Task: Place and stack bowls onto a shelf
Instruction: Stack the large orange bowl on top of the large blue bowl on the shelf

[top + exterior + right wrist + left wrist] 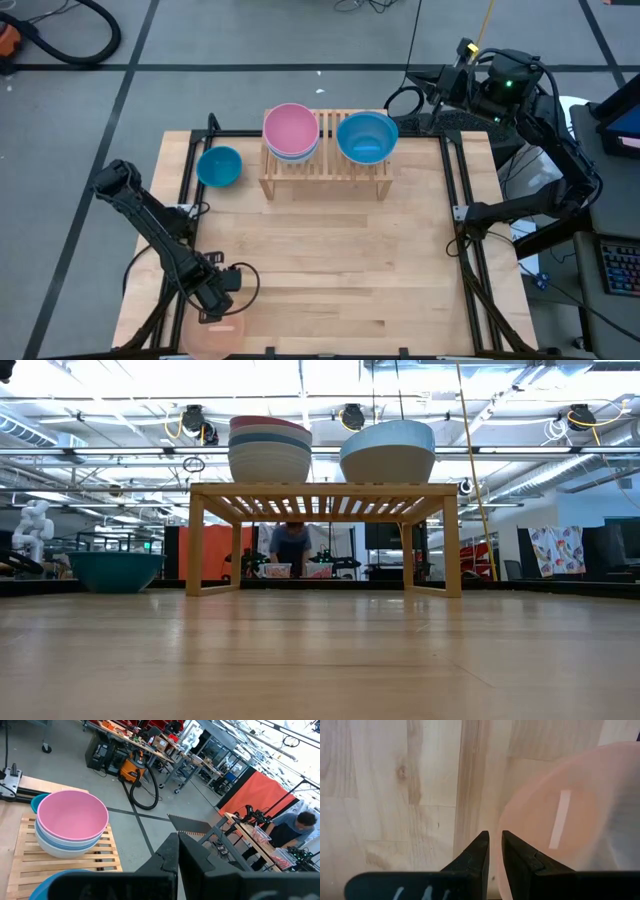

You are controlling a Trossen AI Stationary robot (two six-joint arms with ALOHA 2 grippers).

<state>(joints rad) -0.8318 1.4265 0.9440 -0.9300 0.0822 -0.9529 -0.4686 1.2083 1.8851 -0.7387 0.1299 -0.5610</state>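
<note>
A light-wood slatted shelf (325, 165) (325, 490) stands at the table's far middle. On its left end sits a stack of bowls with a pink one on top (291, 131) (72, 822). A blue bowl (366, 137) (388, 452) sits on its right end. A teal bowl (219, 166) (115, 570) rests on the table left of the shelf. A pale peach bowl (212, 335) (570, 810) is at the near left corner, with my left gripper (215, 305) (495, 845) part open at its rim. My right gripper (460, 55) (177, 850) is shut, holds nothing, and waits beyond the table's far right corner. My left gripper is at the peach bowl's rim (499, 827), not yet pinching it. One finger (525, 862) is inside the bowl and the other (472, 860) is outside. The fingers come from above, pointing down. Whether the bowl is lifted or rests on the table, I cannot tell.
Black frame rails (455, 215) run along the table's left and right sides. Bare wood (340, 260) lies between the near left corner and the shelf. Beyond the table a person (290, 545) bends over a workbench.
</note>
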